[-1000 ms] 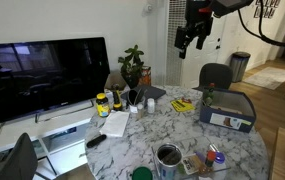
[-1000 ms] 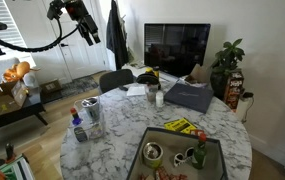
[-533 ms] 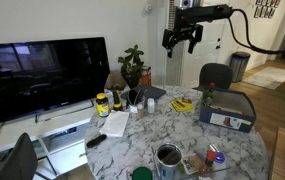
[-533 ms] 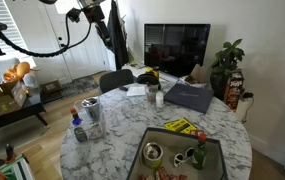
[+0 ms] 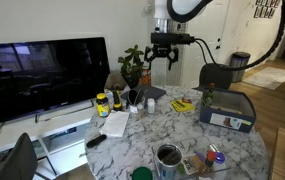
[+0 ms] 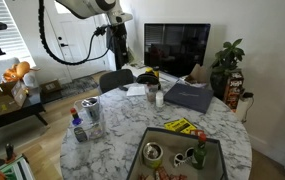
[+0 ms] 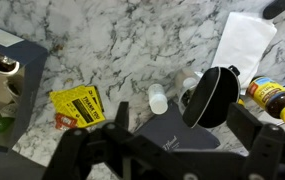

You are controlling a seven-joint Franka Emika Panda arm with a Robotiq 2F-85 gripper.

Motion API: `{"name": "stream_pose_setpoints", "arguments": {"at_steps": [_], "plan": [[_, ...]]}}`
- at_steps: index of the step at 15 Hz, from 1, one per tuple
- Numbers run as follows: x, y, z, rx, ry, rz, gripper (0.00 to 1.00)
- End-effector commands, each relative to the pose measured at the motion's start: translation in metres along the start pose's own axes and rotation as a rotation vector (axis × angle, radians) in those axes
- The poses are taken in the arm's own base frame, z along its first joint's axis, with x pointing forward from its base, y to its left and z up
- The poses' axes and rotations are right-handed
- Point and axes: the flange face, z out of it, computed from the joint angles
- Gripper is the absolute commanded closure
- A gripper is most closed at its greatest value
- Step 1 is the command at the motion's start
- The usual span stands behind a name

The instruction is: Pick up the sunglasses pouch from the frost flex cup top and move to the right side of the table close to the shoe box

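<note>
The gripper (image 5: 164,57) hangs high above the table (image 5: 177,135), at the end far from the shoe box (image 5: 228,112). Its two fingers are spread wide and hold nothing. In the wrist view the dark, blurred fingers (image 7: 119,115) stand far apart over the marble. The sunglasses pouch (image 7: 214,95) lies well apart from the shoe box and shows as a black rounded shape directly below the open gripper. It sits over the frost flex cup (image 7: 188,87), which is almost wholly hidden. Only a pale edge of the cup shows, on the side toward the shoe box. A small white tub (image 7: 158,100) stands just beside the pouch on that same side. A yellow packet (image 7: 77,105) lies flat further along, between the tub and the shoe box. On the side of the pouch away from the shoe box, a dark brown bottle (image 7: 272,95) with a yellow cap lies near it, and a white sheet (image 7: 247,40) lies just beyond. A dark flat case (image 7: 172,137) touches the pouch's lower edge. In an exterior view the shoe box (image 6: 187,97) lies in front of a dark television (image 6: 177,50).
</note>
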Motion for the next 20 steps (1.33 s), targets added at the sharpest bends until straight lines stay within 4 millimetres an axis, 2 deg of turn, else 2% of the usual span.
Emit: {"name": "stream_pose_setpoints", "arguments": {"at_steps": [1, 6, 8, 14, 15, 20], "plan": [[0.002, -0.003, 0.005, -0.001, -0.008, 0.002, 0.00], [0.003, -0.003, 0.000, 0.001, 0.000, 0.003, 0.00], [0.017, -0.014, 0.025, 0.036, -0.028, 0.082, 0.00], [0.085, -0.022, 0.108, 0.103, -0.016, 0.253, 0.00], [0.090, -0.025, 0.121, 0.098, -0.025, 0.259, 0.00], [0.079, -0.064, 0.160, 0.092, -0.084, 0.170, 0.00]]}}
